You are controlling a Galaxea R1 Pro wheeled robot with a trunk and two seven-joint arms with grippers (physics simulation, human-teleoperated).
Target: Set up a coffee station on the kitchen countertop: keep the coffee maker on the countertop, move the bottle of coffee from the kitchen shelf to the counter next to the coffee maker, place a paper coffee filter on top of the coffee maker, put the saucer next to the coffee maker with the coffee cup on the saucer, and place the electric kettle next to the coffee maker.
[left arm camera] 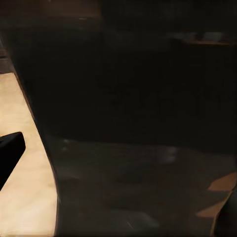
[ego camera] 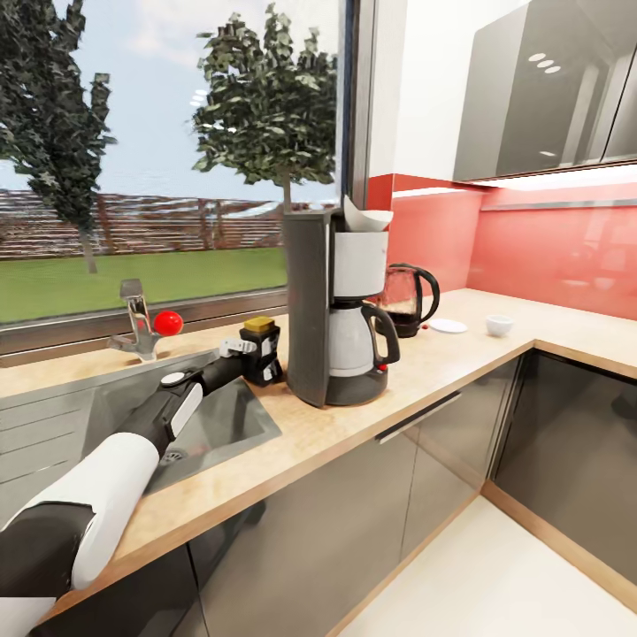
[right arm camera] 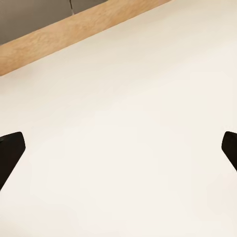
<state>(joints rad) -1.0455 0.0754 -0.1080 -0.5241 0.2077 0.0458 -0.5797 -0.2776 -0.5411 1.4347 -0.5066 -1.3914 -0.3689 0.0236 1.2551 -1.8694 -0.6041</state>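
The dark coffee bottle (ego camera: 264, 347) with a gold lid stands on the countertop (ego camera: 354, 425), just left of the grey coffee maker (ego camera: 332, 310). My left gripper (ego camera: 250, 348) is at the bottle, its jaws spread wide; in the left wrist view the bottle's dark side (left arm camera: 138, 123) is very close, with one fingertip (left arm camera: 10, 150) beside it. A white paper filter (ego camera: 365, 215) sits on top of the coffee maker. Behind the maker are the electric kettle (ego camera: 409, 301), the white saucer (ego camera: 448, 326) and the white cup (ego camera: 499, 325), which stands apart from the saucer. My right gripper (right arm camera: 118, 148) hangs open over the floor.
A sink (ego camera: 203, 425) lies under my left arm, with a faucet (ego camera: 137, 323) and its red knob (ego camera: 168, 322) behind it. Dark cabinets run under the L-shaped counter. A wooden baseboard (right arm camera: 74, 29) borders the pale floor (right arm camera: 123, 123).
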